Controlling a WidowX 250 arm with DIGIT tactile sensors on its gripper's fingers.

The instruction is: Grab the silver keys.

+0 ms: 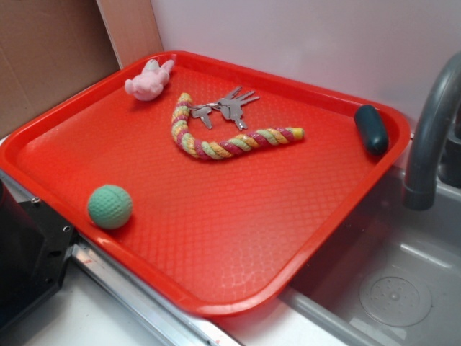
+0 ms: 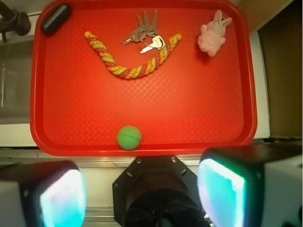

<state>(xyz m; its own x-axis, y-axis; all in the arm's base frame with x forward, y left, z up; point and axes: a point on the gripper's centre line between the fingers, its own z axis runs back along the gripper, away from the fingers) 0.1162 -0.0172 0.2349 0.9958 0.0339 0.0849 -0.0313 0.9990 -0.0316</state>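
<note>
The silver keys [image 1: 227,108] lie fanned out on a ring at the far side of the red tray [image 1: 43,133], partly resting on the striped rope toy [image 1: 230,140]. In the wrist view the silver keys [image 2: 144,30] sit near the top, over the rope toy [image 2: 128,61]. My gripper [image 2: 142,198] is open, high above the tray's near edge and well short of the keys. Its two pads [image 2: 61,198] glow pale teal and hold nothing. The exterior view does not show the gripper.
A green ball [image 1: 109,207] sits near the tray's front edge. A pink plush bunny [image 1: 149,81] lies at one far corner and a dark oblong object [image 1: 372,128] at the other. A grey faucet [image 1: 432,130] and sink [image 1: 389,288] adjoin the tray. The black robot base [image 1: 25,252] stands beside it.
</note>
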